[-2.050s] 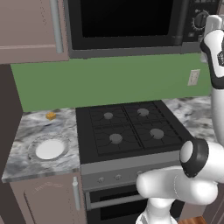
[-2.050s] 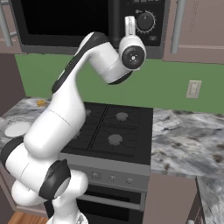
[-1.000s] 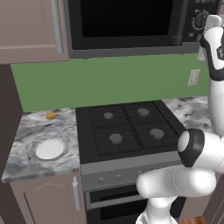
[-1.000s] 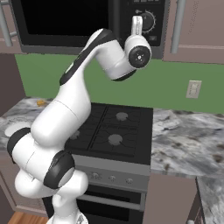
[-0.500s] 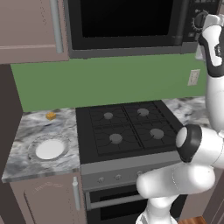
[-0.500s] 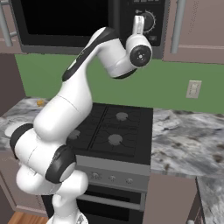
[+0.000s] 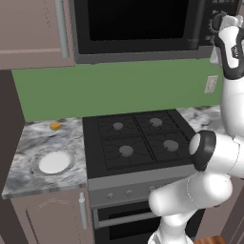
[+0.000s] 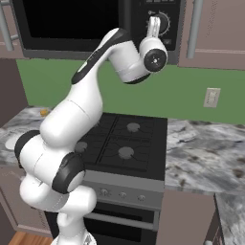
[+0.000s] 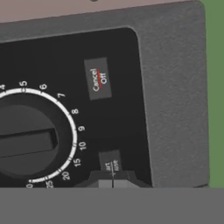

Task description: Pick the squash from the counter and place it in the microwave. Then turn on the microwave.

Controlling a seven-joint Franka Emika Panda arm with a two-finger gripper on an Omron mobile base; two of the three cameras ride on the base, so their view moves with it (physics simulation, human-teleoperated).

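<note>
Your one claw (image 9: 113,183), fingers pressed together on nothing, sits at the start button just below-right of the single round dial (image 9: 26,142) on the microwave (image 8: 95,24), one Cancel/Off pad (image 9: 98,78) above. You cannot see the squash behind the closed door. Left base view adds, well below the claw, one marbled counter (image 7: 28,143) bearing one plate (image 7: 53,162) and one yellow cube (image 7: 55,126), beside a four-burner stove (image 7: 138,138).

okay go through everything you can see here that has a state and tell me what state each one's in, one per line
microwave: door shut, mounted above the stove.
timer dial: pointer bar lying level in the hand view.
hand: shut, empty, tips pressed against the start button on the control panel.
stove: four burners, none lit.
oven: door closed.
plate: empty, on the counter.
</note>
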